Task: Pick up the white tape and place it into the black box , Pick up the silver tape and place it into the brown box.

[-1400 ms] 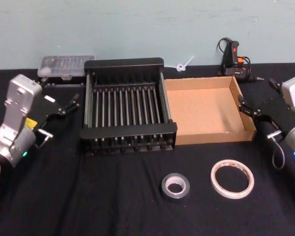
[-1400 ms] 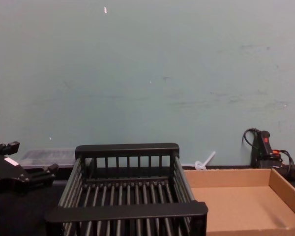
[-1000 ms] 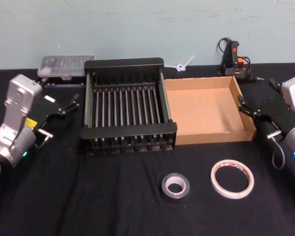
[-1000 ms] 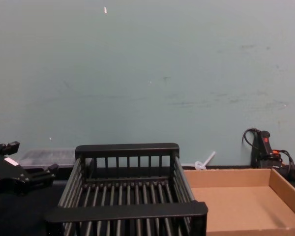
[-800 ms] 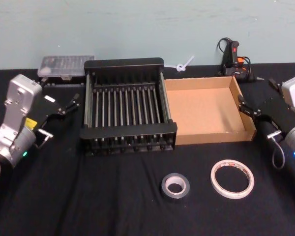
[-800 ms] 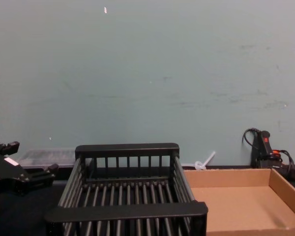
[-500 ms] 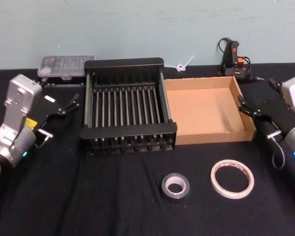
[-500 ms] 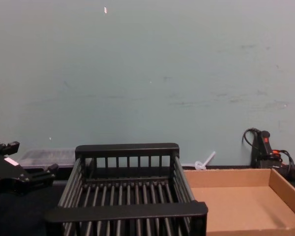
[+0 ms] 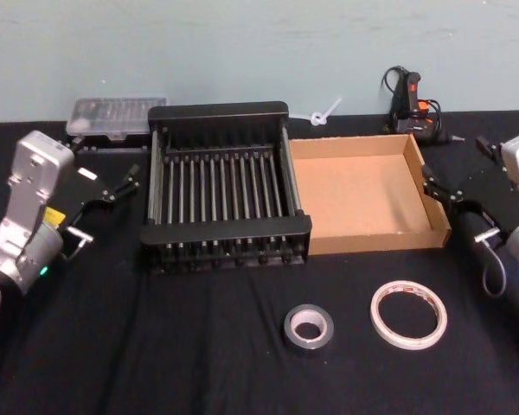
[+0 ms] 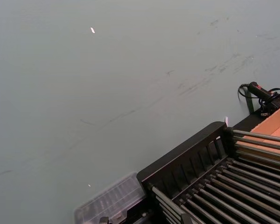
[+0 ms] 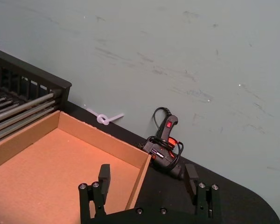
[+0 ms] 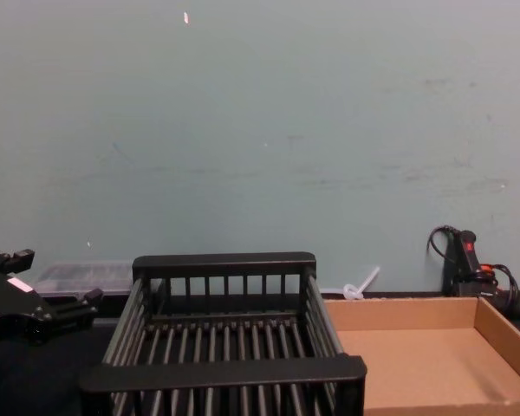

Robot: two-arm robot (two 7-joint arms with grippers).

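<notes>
Black cloth covers the table, and nothing has been picked yet. At nine o'clock the left gripper [image 9: 112, 185] hangs parked, fingers apart, beside the black box [image 9: 227, 111]; the brown box [image 9: 432, 204] touches it at its three o'clock side. Both boxes hold nothing. At six o'clock lies the silver tape [image 9: 309, 328], with the white tape [image 9: 407, 314] near at five. At three o'clock the right gripper [image 9: 460, 185] hovers, fingers spread. Best, I judge: drop straight over one roll and pinch across its band.
</notes>
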